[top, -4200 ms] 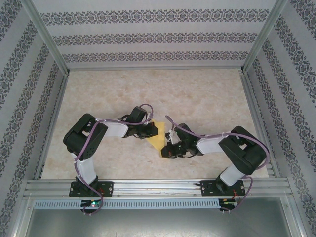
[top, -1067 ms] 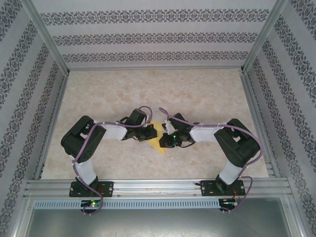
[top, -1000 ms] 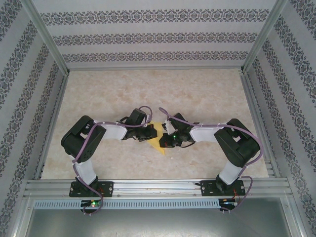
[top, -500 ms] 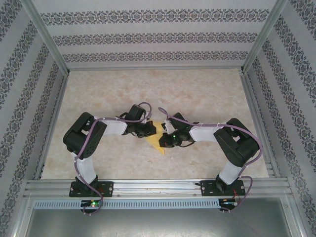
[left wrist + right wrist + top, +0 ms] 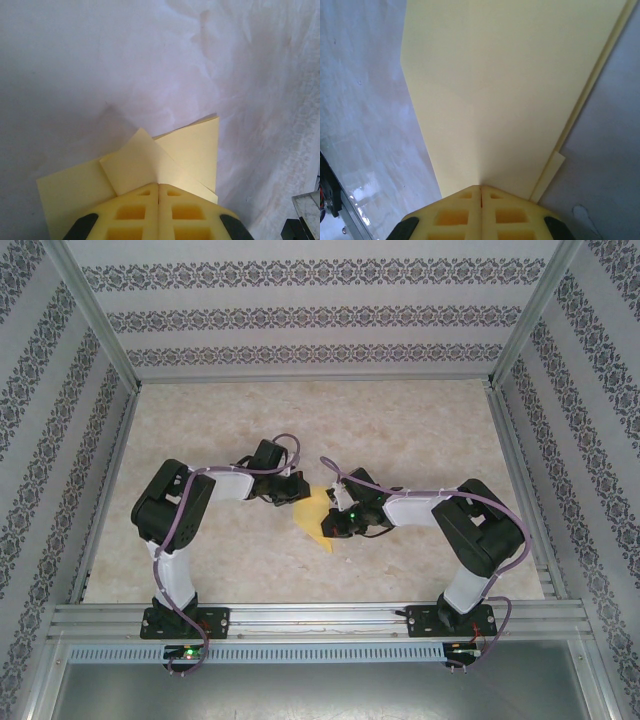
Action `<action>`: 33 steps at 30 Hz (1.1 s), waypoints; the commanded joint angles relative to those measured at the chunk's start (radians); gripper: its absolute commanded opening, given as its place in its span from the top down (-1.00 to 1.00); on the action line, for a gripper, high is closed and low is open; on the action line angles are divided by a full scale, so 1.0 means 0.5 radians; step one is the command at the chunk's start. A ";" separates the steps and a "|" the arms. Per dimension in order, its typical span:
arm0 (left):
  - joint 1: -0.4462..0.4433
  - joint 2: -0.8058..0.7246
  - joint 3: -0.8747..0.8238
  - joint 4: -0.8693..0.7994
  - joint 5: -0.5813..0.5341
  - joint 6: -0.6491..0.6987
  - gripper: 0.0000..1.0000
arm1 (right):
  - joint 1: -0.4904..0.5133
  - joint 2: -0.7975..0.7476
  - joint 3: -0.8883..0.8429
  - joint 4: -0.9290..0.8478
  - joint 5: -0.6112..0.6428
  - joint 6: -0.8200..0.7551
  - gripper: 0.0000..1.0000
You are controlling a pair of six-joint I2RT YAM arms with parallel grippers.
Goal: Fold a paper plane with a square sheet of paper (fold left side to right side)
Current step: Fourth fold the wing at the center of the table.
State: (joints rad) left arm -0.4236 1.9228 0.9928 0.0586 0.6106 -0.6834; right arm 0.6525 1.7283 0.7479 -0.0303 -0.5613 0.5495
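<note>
Left gripper (image 5: 159, 187), fingers closed together, has drawn back leftward, uncovering more of the folded yellow paper (image 5: 315, 518); right gripper (image 5: 480, 188), likewise closed, stays pressing it.

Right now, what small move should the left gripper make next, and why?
Probably press down and slide forward: the shut left gripper touches the folded yellow paper, whose flap looks slightly raised, while the shut right gripper touches it too.

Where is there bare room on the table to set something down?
The far half of the table, up to the back wall, is bare. So is the strip between the paper and the near rail. Crowded: the middle, where left gripper and right gripper meet.
</note>
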 commanded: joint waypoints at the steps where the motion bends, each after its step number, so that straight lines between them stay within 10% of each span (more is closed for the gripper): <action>1: 0.119 0.101 0.071 0.002 -0.234 0.080 0.97 | 0.029 0.181 -0.155 -0.400 0.319 -0.034 1.00; 18: 0.265 0.220 0.310 -0.082 -0.169 0.214 0.97 | 0.022 0.164 -0.177 -0.312 0.243 -0.002 1.00; 33: 0.071 -0.357 -0.008 -0.078 0.129 0.216 0.96 | -0.071 0.084 -0.219 -0.215 0.162 -0.037 1.00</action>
State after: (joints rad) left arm -0.3305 1.7931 1.0328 0.0078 0.6106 -0.5793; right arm 0.6300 1.7176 0.7067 0.0643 -0.5770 0.5499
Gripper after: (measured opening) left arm 0.050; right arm 0.045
